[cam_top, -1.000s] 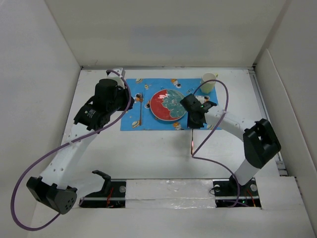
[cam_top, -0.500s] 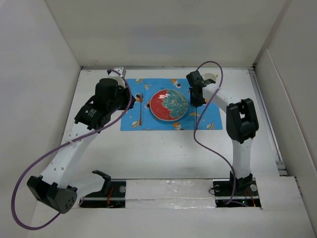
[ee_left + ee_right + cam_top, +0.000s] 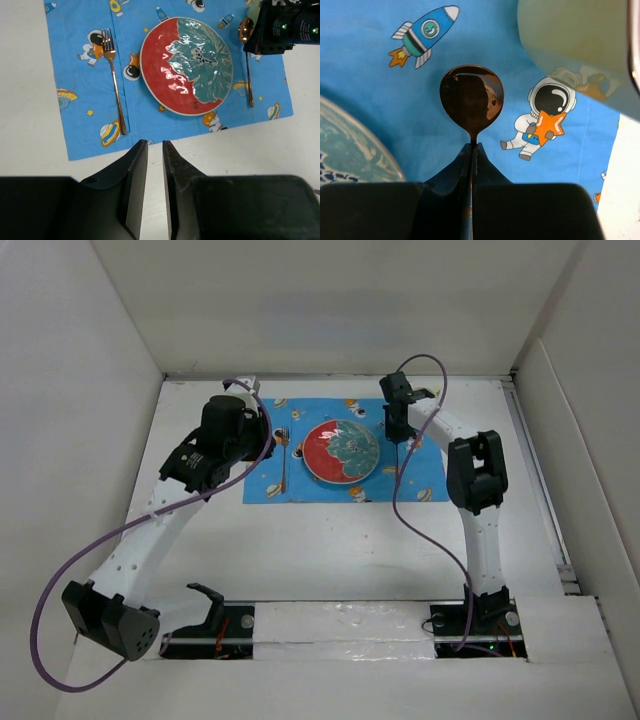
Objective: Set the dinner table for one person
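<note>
R gripper: fingers pressed together on the thin neck of the spoon, just below its bowl; copper-coloured bowl faced up, w/ the handle running back under the wrist. Spoon sat right of the plate, over the placemat. Couldn't tell if it touched the cloth.

L gripper: fingers a narrow slit apart, nothing btwn them, touching nothing. It hung to the left of the plate, high over the left part of the mat.

Dinner table: big flat matte white rectangle, white walls on 3 sides. The mat lay on its far half w/ the plate at mat centre.

Plate was red and teal, glossy. Fork lay left of the plate on the mat, tines to the far side, apart from the rim. Pale cup stood far-right of the plate, near the spoon bowl, w/ the R arm crowding it in the top view.
</note>
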Robot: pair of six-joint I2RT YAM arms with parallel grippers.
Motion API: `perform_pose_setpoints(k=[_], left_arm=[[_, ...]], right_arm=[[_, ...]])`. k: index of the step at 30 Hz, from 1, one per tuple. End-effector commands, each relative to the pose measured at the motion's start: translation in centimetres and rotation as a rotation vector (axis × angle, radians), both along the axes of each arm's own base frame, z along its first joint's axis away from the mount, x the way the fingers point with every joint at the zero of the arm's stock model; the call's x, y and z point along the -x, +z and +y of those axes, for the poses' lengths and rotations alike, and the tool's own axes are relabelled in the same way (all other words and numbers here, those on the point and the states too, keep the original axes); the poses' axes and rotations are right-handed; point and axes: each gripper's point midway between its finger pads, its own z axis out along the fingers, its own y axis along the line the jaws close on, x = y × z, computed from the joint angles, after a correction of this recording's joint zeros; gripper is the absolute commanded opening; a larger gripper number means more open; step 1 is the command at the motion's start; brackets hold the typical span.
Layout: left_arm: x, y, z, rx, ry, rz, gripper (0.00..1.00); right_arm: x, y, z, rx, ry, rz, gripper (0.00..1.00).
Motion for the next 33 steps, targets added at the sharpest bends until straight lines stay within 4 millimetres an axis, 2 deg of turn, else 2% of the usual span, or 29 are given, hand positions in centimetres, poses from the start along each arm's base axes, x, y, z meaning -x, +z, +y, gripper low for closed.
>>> perform_pose_setpoints(k=[1, 3, 4, 5, 6, 8, 9, 10, 11, 13, 14, 15, 16, 17, 18, 19, 20, 21, 23, 24, 25, 26, 27, 28, 29, 30, 31, 32, 33], left_arm=[[-0.8, 2.7, -0.5, 0.024, -0.01, -0.075, 0.17], [-1.0, 2.6, -0.6, 0.021, -0.01, -0.073, 0.19], [-1.1, 2.7, -0.6, 0.023, -0.01, -0.076, 0.23], [-1.2, 2.5, -0.7, 0.021, -0.01, -0.071, 0.25], [-1.3, 2.6, -0.7, 0.022, -0.01, -0.074, 0.3], [-1.4, 2.6, -0.8, 0.021, -0.01, -0.073, 0.43], [-1.5, 2.7, -0.8, 0.024, -0.01, -0.075, 0.45], [-1.6, 2.7, -0.9, 0.023, -0.01, -0.077, 0.49], [-1.7, 2.8, -0.9, 0.025, -0.01, -0.08, 0.5], [-1.9, 3.3, -1.0, 0.03, -0.01, -0.091, 0.52], [-2.0, 3.2, -1.1, 0.034, -0.007, -0.086, 0.56], [-2.2, 4.0, -1.2, 0.042, -0.005, -0.099, 0.59], [-2.3, 4.5, -1.2, 0.048, 0.0, -0.113, 0.6], [-2.5, 5.0, -1.3, 0.059, 0.001, -0.118, 0.62], [-2.8, 6.3, -1.6, 0.08, 0.001, -0.144, 0.62], [-3.1, 7.3, -1.7, 0.099, 0.004, -0.168, 0.63], [-3.3, 8.2, -1.9, 0.128, 0.014, -0.181, 0.63], [-3.5, 10.0, -2.0, 0.155, 0.017, -0.216, 0.64], [-3.3, 12.2, -2.5, 0.203, -0.001, -0.254, 0.64], [-3.1, 14.6, -2.3, 0.237, 0.012, -0.296, 0.64], [-3.3, 15.7, -1.3, 0.24, 0.072, -0.328, 0.64], [-2.5, 17.5, -0.3, 0.261, 0.104, -0.373, 0.64], [-1.9, 19.0, 0.5, 0.284, 0.136, -0.41, 0.65], [-1.7, 20.2, 2.0, 0.294, 0.203, -0.456, 0.67], [-0.1, 22.1, 3.5, 0.319, 0.239, -0.518, 0.74], [0.5, 22.4, 4.4, 0.321, 0.27, -0.545, 0.78], [1.0, 23.5, 6.0, 0.316, 0.328, -0.6, 0.81], [2.6, 24.6, 7.6, 0.325, 0.362, -0.65, 0.92], [2.9, 24.0, 8.2, 0.308, 0.376, -0.658, 0.99]], right_arm=[[-1.6, 0.6, 0.3, -0.015, 0.004, -0.037, 0.0], [-1.8, 0.4, 0.5, -0.024, 0.003, -0.038, 0.01], [-2.0, 0.4, 0.7, -0.031, -0.002, -0.041, 0.06], [-2.0, 0.7, 0.8, -0.04, -0.002, -0.046, 0.14], [-2.1, 0.9, 1.0, -0.05, -0.001, -0.051, 0.28], [-2.1, 2.4, 1.6, -0.094, -0.001, -0.07, 0.38], [-2.1, 3.2, 1.7, -0.105, -0.005, -0.085, 0.45], [-1.9, 5.1, 1.9, -0.134, -0.012, -0.113, 0.52], [-1.5, 6.1, 2.3, -0.147, -0.011, -0.129, 0.52], [-0.8, 8.8, 3.0, -0.186, -0.018, -0.172, 0.66], [0.4, 11.7, 3.4, -0.22, -0.011, -0.213, 0.71], [1.0, 13.4, 3.5, -0.251, -0.005, -0.239, 0.77], [1.9, 15.0, 4.4, -0.291, 0.017, -0.259, 0.78], [3.3, 19.6, 4.1, -0.338, 0.028, -0.347, 0.79], [4.7, 20.6, 4.9, -0.356, 0.054, -0.368, 0.74], [5.6, 22.5, 4.8, -0.366, 0.059, -0.415, 0.75], [6.4, 24.0, 4.5, -0.383, 0.068, -0.455, 0.99], [8.3, 26.9, 4.3, -0.414, 0.102, -0.526, 1.0], [10.4, 29.8, 2.5, -0.413, 0.055, -0.59, 1.0], [12.7, 32.4, 0.5, -0.434, 0.012, -0.671, 1.0], [13.8, 34.1, -1.3, -0.443, -0.046, -0.749, 1.0], [15.0, 35.6, -2.6, -0.461, -0.079, -0.822, 1.0], [16.1, 38.2, -3.8, -0.507, -0.102, -0.94, 1.0], [19.2, 39.8, -6.5, -0.534, -0.165, -1.05, 1.0], [20.5, 40.6, -7.9, -0.552, -0.208, -1.114, 1.0], [21.8, 42.1, -9.2, -0.579, -0.246, -1.2, 1.0], [24.1, 43.2, -10.6, -0.6, -0.28, -1.276, 1.0], [24.2, 42.3, -11.7, -0.573, -0.321, -1.286, 1.0], [24.4, 41.9, -12.1, -0.561, -0.332, -1.282, 1.0]])
